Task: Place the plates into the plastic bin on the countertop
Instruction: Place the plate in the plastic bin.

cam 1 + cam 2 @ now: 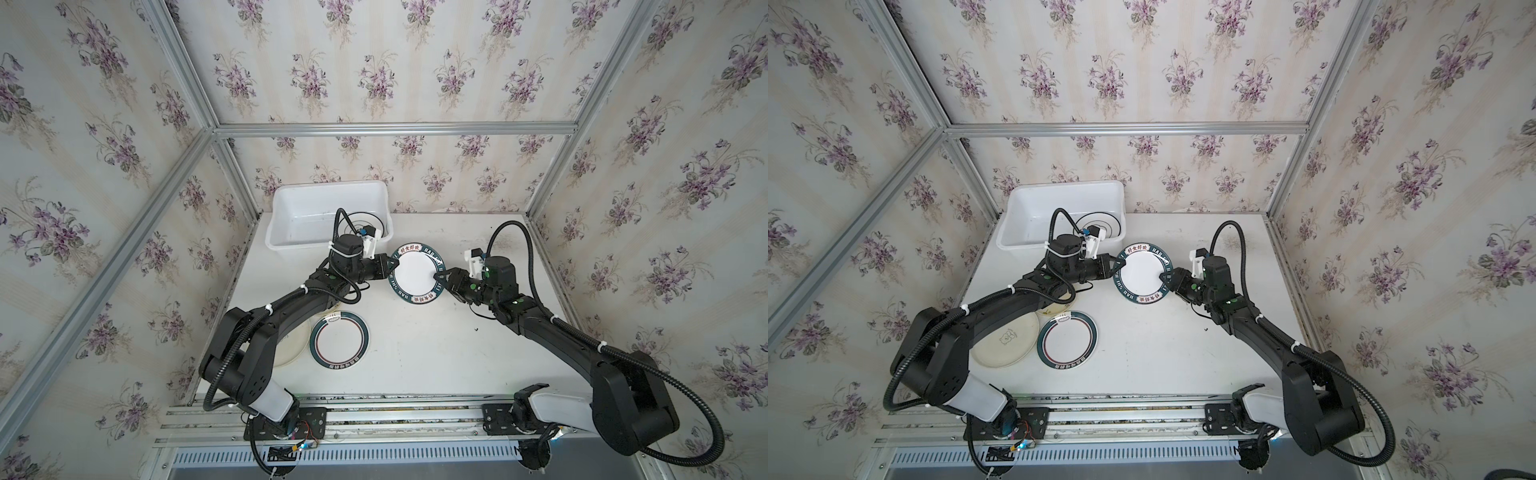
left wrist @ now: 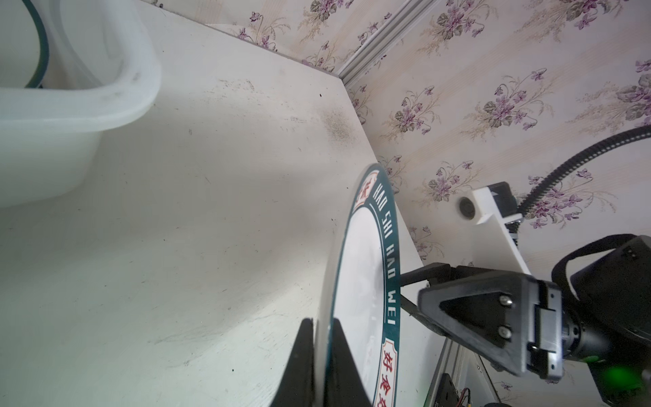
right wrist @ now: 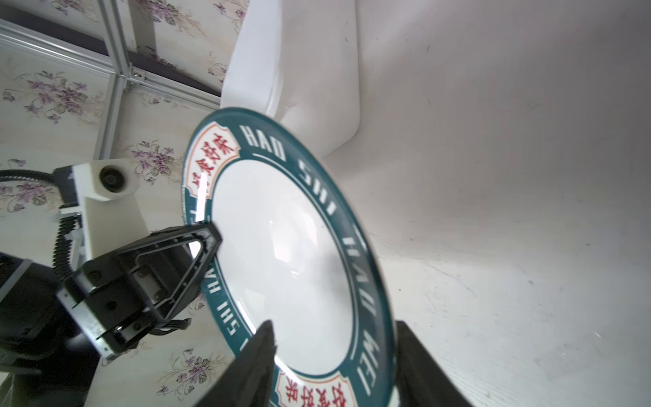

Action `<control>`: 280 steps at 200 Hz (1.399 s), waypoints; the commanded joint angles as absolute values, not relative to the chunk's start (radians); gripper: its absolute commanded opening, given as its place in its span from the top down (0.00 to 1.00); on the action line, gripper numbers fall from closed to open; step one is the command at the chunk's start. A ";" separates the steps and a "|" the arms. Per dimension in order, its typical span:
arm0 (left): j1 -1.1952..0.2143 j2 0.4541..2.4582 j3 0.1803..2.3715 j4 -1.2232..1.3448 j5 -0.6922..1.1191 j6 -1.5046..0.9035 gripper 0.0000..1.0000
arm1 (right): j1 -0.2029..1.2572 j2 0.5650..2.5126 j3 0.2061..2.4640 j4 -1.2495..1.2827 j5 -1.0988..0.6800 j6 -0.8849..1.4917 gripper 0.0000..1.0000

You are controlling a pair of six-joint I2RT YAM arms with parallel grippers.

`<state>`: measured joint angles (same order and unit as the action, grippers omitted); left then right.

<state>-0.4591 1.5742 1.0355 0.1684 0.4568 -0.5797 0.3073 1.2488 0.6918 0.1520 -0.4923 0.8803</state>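
1. A white lettered plate (image 1: 415, 274) (image 1: 1144, 272) with a dark-green rim hangs tilted above the countertop (image 1: 436, 345) between the two arms, just off a corner of the plastic bin (image 1: 328, 185) (image 1: 1067, 185).
2. The left gripper (image 1: 390, 270) (image 2: 322, 338) pinches one edge of it, with a finger pressed to each face in the left wrist view.
3. The right gripper (image 1: 439, 276) (image 3: 334, 352) straddles the opposite edge with its jaws parted. Whether either finger touches the plate is hard to make out.
4. The bin stands at the back left of the countertop. A ringed plate (image 1: 374, 218) (image 1: 1113, 222) lies inside, partly hidden by the wrist camera and cable of the left arm.
5. A green-banded plate (image 1: 340, 338) (image 1: 1068, 338) lies flat near the front left. Just beside it is a cream plate (image 1: 1007, 338), which the left arm largely covers in a top view (image 1: 295, 345).
6. A third rim (image 1: 1054, 309) peeps from under that arm, too covered to identify.
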 commanded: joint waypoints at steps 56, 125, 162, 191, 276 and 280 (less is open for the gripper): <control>-0.303 1.579 1.222 0.092 0.421 -0.538 1.00 | 0.305 1.132 0.766 -0.007 -0.369 0.687 0.06; -0.148 1.753 1.474 0.057 0.402 -0.541 1.00 | 0.302 1.062 0.765 -0.056 -0.279 0.580 0.06; -0.077 1.907 1.622 0.030 0.419 -0.559 1.00 | 0.300 1.055 0.733 -0.056 -0.262 0.599 0.05; -0.031 2.028 1.720 0.010 0.445 -0.584 1.00 | 0.300 1.034 0.714 -0.058 -0.249 0.611 0.05; -0.018 2.242 1.871 -0.059 0.480 -0.607 1.00 | 0.299 1.062 0.721 -0.068 -0.233 0.603 0.06; -0.017 2.244 1.867 -0.062 0.476 -0.601 1.00 | 0.299 1.063 0.720 -0.068 -0.233 0.602 0.06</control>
<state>-0.0158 2.2375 1.8629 -0.0589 0.4664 -0.6109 0.2989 1.0580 0.7055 -0.0776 -0.2455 0.6056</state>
